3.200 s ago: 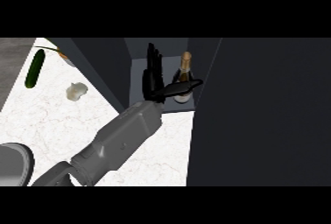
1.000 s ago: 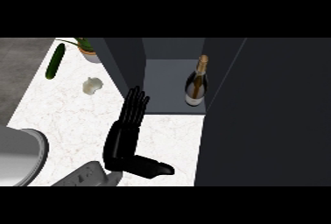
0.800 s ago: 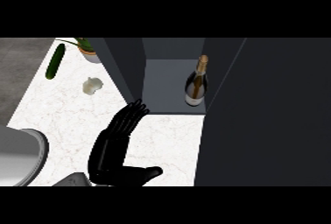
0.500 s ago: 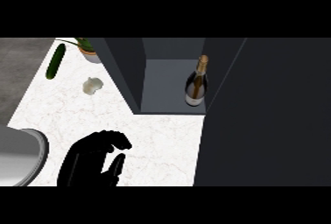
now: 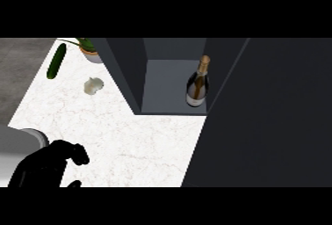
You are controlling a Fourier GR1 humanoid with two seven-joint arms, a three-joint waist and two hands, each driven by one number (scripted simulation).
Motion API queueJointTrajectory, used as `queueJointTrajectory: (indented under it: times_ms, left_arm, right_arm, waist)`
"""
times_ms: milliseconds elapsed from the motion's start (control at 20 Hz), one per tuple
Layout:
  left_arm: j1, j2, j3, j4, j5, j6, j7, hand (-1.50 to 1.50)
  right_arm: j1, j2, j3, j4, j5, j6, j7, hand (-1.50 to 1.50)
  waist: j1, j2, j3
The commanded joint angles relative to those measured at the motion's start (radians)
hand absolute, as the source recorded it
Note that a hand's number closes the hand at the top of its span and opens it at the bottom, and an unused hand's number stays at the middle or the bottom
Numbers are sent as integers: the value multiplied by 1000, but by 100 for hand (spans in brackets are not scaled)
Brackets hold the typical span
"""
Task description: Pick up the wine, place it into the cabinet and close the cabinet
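Observation:
The wine bottle (image 5: 197, 88), dark with a gold neck, stands upright at the right side of the open cabinet (image 5: 126, 74), on its grey floor. The cabinet's dark door (image 5: 272, 114) is swung open and fills the right of the view. My left hand (image 5: 45, 166) is low at the bottom left over the counter, far from the bottle. Its fingers are loosely bent and hold nothing. My right hand does not show.
A green cucumber (image 5: 57, 60), a potted plant (image 5: 88, 47) and a small pale object (image 5: 92, 85) lie left of the cabinet on the white marble counter (image 5: 130, 136). A grey rounded basin (image 5: 19, 145) sits at the left edge beside my hand.
My left hand let go of the bottle inside the cabinet and drew back down to the lower left. The bottle stays standing in the cabinet, and the door has begun to swing closed.

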Motion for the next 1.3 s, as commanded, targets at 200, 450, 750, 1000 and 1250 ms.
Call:
queueJointTrajectory:
  times_ms: [200, 450, 750, 1000, 1250]
  left_arm:
    - [208, 130, 154, 0, 83, -175, -95, -150]
    - [272, 180, 231, 24, 137, -239, -117, -150]
    - [366, 244, 295, 64, 150, -353, -160, -150]
    - [395, 281, 342, 123, 148, -447, -177, -150]
    - [456, 337, 400, 142, 180, -548, -178, -150]
  right_arm:
    - [-96, 67, 350, -70, 150, -172, 144, 150]
    - [-233, 67, 526, 65, 245, -363, 119, 150]
    - [-417, 65, 575, 149, 302, -580, 83, 150]
    - [-510, 61, 501, 230, 300, -731, 14, 150]
    - [-631, 60, 419, 300, 276, -785, 38, 150]
  waist:
    - [7, -5, -2]
    - [21, -10, -4]
    - [33, -11, -4]
    - [49, -4, -5]
    - [68, -1, -4]
